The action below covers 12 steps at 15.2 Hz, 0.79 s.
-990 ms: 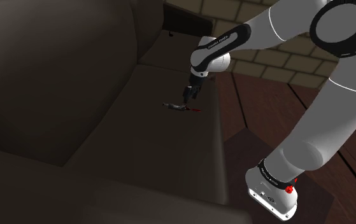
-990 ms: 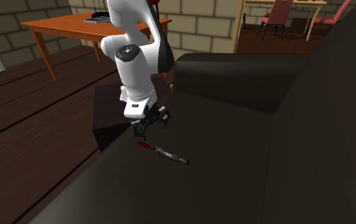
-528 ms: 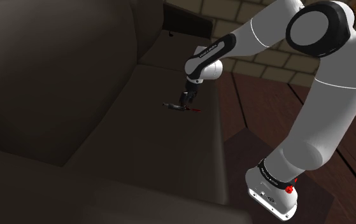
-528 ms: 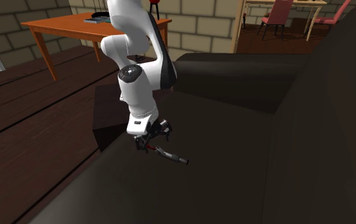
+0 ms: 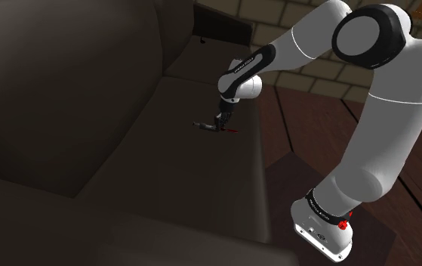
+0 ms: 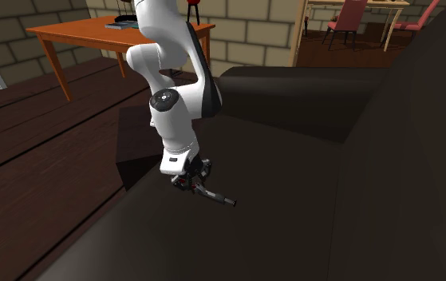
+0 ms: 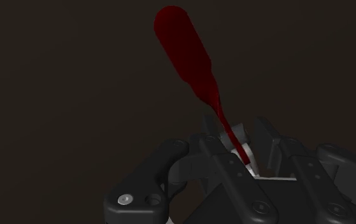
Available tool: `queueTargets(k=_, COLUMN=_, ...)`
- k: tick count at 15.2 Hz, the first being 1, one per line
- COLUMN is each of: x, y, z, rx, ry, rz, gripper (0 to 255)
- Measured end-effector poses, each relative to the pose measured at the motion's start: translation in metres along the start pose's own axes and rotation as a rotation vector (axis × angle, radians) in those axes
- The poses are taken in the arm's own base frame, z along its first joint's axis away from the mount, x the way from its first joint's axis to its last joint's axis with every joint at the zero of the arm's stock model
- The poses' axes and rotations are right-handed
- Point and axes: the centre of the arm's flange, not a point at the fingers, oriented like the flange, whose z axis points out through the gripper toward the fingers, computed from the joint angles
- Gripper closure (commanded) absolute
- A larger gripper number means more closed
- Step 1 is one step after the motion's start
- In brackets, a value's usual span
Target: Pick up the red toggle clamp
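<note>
The red toggle clamp (image 7: 186, 51) lay on the sofa seat cushion (image 5: 175, 177), near its front edge. The gripper (image 7: 240, 137) straddled its thin neck, jaws apart. Closing squarely there before lifting straight up looked safest, since the slim neck could twist or slip.

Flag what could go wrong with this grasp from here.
1. The gripper sits at the thin neck where the red handle narrows, so the toggle clamp may pivot when lifted.
2. The clamp lies near the front edge of the sofa seat; a nudge could push it off.
</note>
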Motion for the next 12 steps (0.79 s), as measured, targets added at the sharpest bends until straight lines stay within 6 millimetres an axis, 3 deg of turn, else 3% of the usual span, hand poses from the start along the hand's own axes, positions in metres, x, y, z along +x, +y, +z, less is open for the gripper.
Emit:
queueTargets(k=7, x=0.000, y=0.000, z=-0.002, rx=0.000, ry=0.000, rz=0.000, gripper=255)
queueTargets(k=12, x=0.000, y=-0.005, z=-0.025, rx=0.000, ry=0.000, rz=0.000, gripper=255)
